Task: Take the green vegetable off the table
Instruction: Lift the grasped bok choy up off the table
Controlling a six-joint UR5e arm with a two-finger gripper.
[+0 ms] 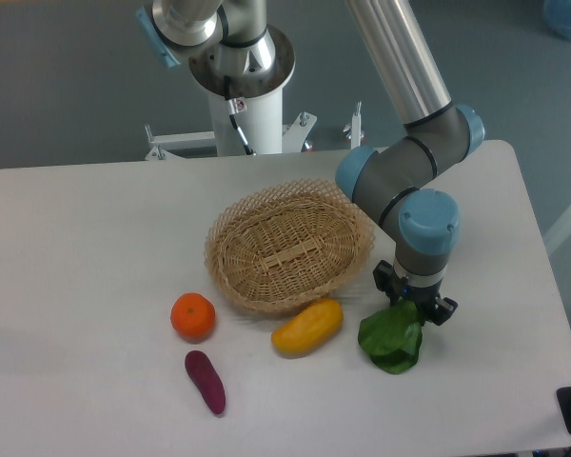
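So the small bok choy with dark green floppy leaves (392,336) is sitting in the lower right part of the frame, on the big flat white matte tabletop (95,238). Its leafy end spreads toward the bottom of the picture, and the top end of it runs up under the robot's wrist, so the pale stalk is mostly hidden from this angle.

The black two-finger gripper (411,306) is right on top of that upper end of the bok choy, pointing straight down from the grey arm with the light blue joint caps (426,221). Honestly I can't tell whether the claw is spread or clamped on the vegetable: the wrist blocks the fingertips, and all you get is two dark bits sticking out on either side of it. It's touching or as good as touching the leaves, but a grip isn't something I can confirm.

Just to the left of the bok choy, near it but not touching, is a yellow oblong fruit (307,327), lying tilted with its right end higher. Right above that, in the middle of the frame, is a round woven wicker basket (289,245), and the fruit's upper end sits just beside its rim. Further left there's a round orange fruit (193,316), and below it a dark purple oblong vegetable (206,382). The arm's white pedestal base (245,90) is up at the top centre, behind the table.
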